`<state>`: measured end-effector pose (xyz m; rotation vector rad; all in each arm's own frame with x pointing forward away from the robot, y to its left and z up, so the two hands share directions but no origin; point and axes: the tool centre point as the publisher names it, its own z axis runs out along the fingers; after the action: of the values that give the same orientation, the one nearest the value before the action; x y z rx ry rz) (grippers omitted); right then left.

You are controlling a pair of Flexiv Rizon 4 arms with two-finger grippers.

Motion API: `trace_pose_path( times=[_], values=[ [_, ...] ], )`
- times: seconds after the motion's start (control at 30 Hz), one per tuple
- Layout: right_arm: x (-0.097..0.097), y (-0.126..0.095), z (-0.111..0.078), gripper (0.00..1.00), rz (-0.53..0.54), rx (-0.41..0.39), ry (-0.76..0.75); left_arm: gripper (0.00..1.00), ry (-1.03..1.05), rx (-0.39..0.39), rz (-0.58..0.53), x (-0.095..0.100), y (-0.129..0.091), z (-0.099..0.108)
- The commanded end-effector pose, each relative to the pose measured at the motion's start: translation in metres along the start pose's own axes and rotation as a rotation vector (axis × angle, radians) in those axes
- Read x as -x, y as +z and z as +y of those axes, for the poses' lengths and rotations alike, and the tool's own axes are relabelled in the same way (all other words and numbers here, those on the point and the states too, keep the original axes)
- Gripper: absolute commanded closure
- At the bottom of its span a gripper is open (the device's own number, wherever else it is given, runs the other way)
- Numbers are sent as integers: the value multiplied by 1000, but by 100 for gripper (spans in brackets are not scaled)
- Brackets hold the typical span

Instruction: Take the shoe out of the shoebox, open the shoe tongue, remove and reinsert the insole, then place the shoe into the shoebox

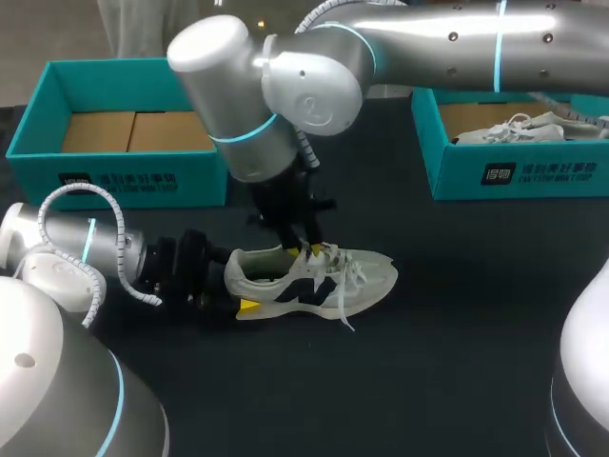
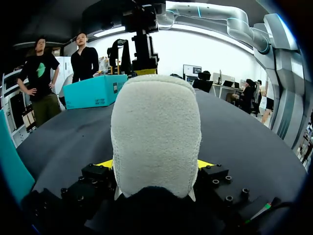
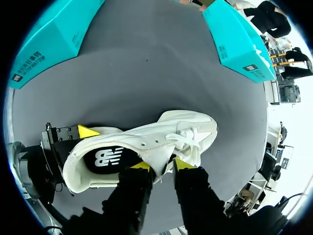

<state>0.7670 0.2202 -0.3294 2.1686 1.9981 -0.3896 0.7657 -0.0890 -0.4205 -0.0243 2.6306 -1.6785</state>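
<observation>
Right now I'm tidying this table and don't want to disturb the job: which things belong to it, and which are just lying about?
Job: shoe, left jaws shut on its heel, right jaws closing on its tongue; empty box at left, likely its own.
Lying about: box at right; the other shoe inside it.

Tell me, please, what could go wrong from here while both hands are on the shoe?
1. The right hand is closing on the tongue at its edge; it may slip out when pulled.
2. The left hand clamps just the heel, so the shoe could tilt or lift.
3. Loose laces might snag on the right hand.
</observation>
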Motion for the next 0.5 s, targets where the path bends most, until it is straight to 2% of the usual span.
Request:
trace_pose_path(
  times=[0.03,0.13,0.23,0.5],
  values=[
    [12,-3,-2,100,78,13,-2,100,0,5,-1,1,1,1],
    [17,-5,-1,100,164,15,6,100,0,5,-1,1,1,1],
    [24,-6,-1,100,199,20,22,100,0,5,-1,1,1,1],
    [54,-1,1,100,215,23,60,100,0,5,-1,1,1,1]
  ],
)
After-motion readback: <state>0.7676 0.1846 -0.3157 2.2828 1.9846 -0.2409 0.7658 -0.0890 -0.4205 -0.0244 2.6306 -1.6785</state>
